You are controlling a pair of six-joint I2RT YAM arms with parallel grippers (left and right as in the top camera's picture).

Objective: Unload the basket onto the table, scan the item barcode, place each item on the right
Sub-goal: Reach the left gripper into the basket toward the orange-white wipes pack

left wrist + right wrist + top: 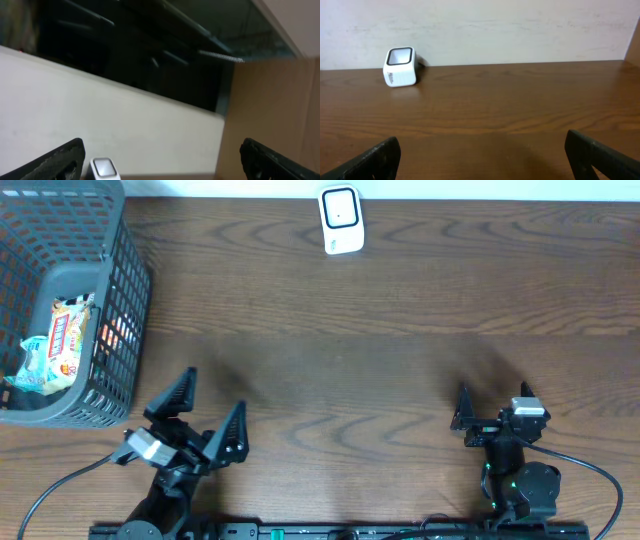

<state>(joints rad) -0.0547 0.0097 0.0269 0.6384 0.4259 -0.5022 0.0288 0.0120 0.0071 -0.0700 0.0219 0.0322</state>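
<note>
Shows left hand (pixel 215 392) and right hand (pixel 493 392) spread apart, gripping nothing, near the bench (pixel 400 330) front edge. Finds the snack packet (pixel 62 340) inside the grey basket (pixel 125 290) far left, print unreadable. Places white scanner (pixel 340 220) at the back edge.

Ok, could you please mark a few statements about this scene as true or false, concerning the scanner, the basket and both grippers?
1. The white barcode scanner stands at the far edge of the table. True.
2. The left gripper holds a snack packet. False: it is open and empty, and the packet lies in the grey basket.
3. The basket is on the left arm's side. True.
4. The right gripper is shut. False: its jaws stand wide open.
5. The scanner lies inside the basket. False: it stands on the table, apart from the basket.
</note>
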